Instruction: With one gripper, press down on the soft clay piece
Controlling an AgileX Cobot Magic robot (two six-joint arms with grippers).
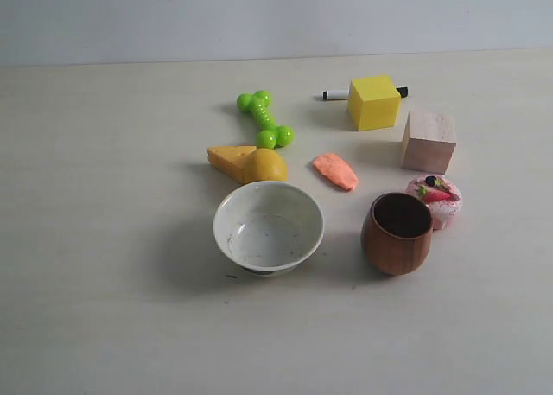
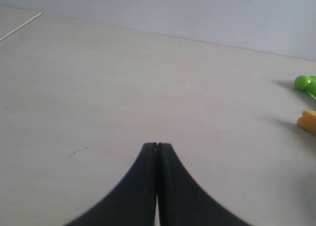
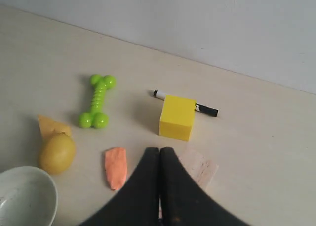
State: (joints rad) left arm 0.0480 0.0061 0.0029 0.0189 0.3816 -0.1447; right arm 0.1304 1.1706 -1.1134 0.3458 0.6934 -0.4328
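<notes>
2 end effectors, left end effector and right end effector both closed, empty — soft clay piece apart from both

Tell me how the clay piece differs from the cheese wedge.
The clay piece is salmon-orange; the cheese wedge is yellow-orange. The clay piece is a flat oblong with uneven edges; the cheese wedge is thicker, with straight edges. The clay piece lies alone; the cheese wedge has a yellow fruit close beside it. Both rest on the table.
</notes>
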